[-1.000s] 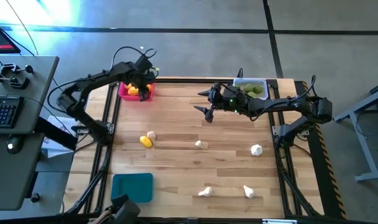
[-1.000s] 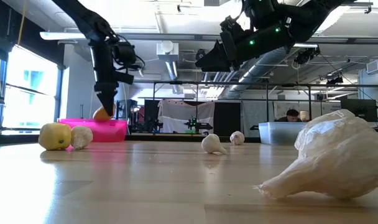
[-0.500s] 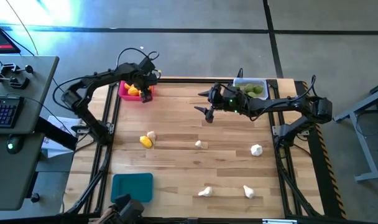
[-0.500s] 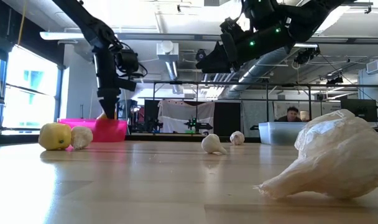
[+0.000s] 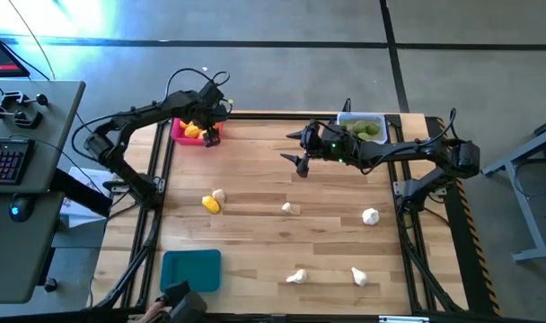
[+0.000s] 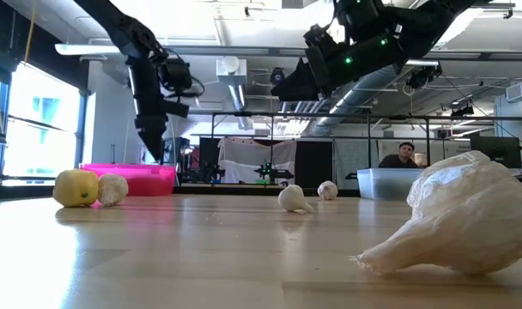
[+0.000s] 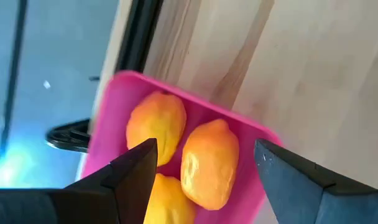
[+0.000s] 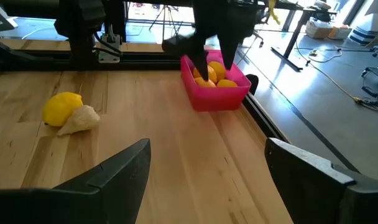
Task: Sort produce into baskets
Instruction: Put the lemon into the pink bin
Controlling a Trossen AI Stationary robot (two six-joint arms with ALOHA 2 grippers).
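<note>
High view: the wooden bench (image 5: 282,179) carries three baskets. The pink basket (image 5: 194,133) at the far left corner holds yellow-orange lemons. The clear basket (image 5: 362,126) at the far right holds green limes. The teal basket (image 5: 191,269) sits at the near left. One loose lemon (image 5: 210,205) lies touching a garlic bulb (image 5: 219,195); other white bulbs lie scattered toward the near right. The left gripper (image 5: 211,136) hangs over the pink basket; the right gripper (image 5: 300,151) hovers mid-bench, beside the clear basket. No legible writing appears.

Low view: a large garlic bulb (image 6: 450,225), papery and knobbly, lies on its side with its pointed stem toward the left.

Left wrist view: jaws apart and empty, framing three lemons (image 7: 209,163) in the pink basket, their long axes roughly parallel, nipple ends toward the bench side.

Right wrist view: jaws wide apart, empty, facing the pink basket.
</note>
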